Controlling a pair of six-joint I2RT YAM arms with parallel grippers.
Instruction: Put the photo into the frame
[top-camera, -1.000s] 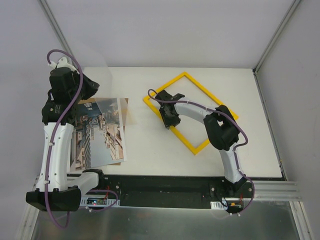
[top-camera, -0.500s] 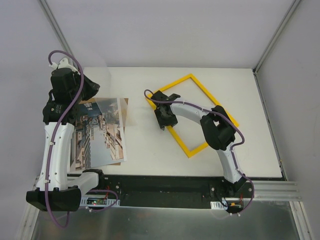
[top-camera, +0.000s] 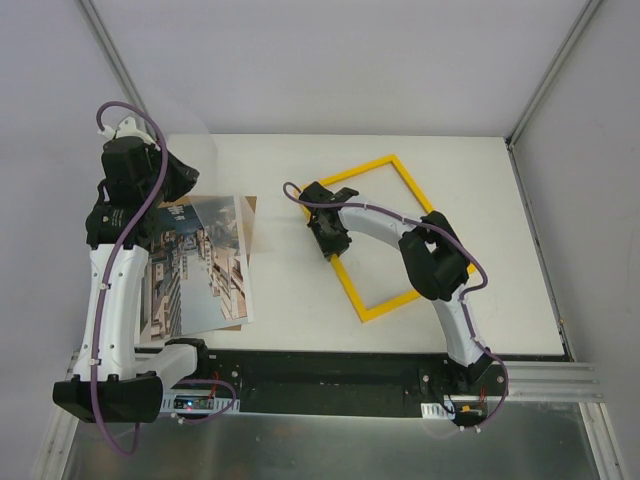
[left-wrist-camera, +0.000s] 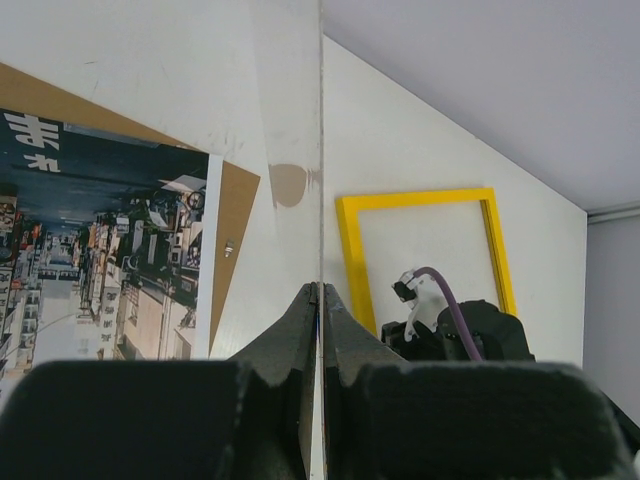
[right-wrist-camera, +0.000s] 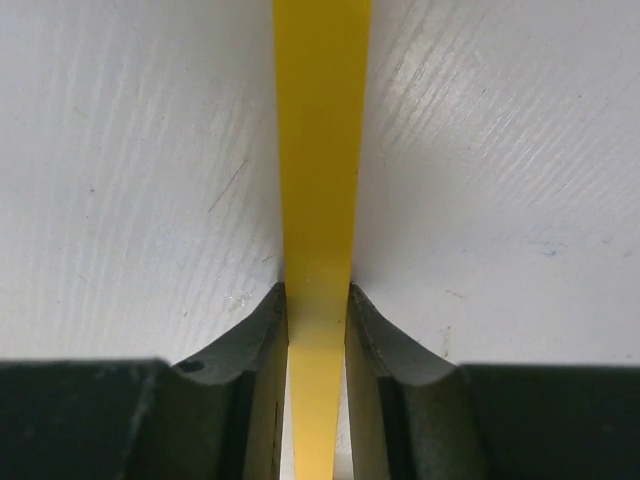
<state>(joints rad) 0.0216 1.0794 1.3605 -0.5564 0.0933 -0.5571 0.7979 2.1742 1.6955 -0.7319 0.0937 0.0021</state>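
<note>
Risk, frame: the right end effector (right-wrist-camera: 317, 300) pinches only one thin rail of the frame (top-camera: 365, 171). If it is dragged or swung over the counter (top-camera: 290, 300), the frame could pivot about that pinch or slip out of it.
Risk, pane: the left end effector (left-wrist-camera: 320, 292) grips a clear pane (left-wrist-camera: 320, 150) by its edge, held off the counter near the far end of the photo (top-camera: 205, 265). The hold is thin, so the pane may tilt, slide or drop onto the print.
Risk, alignment: frame and photo lie well apart. If the frame comes across skewed, its corners would not match the print.
Right end effector: narrowly parted, fingers pressed against both sides of the yellow rail, low at the counter.
Left end effector: fully closed on the pane's edge.
Photo: flat on a brown board (top-camera: 248, 205) at the counter's left, partly under the left arm.
Frame: flat, yellow face up, right of centre.
</note>
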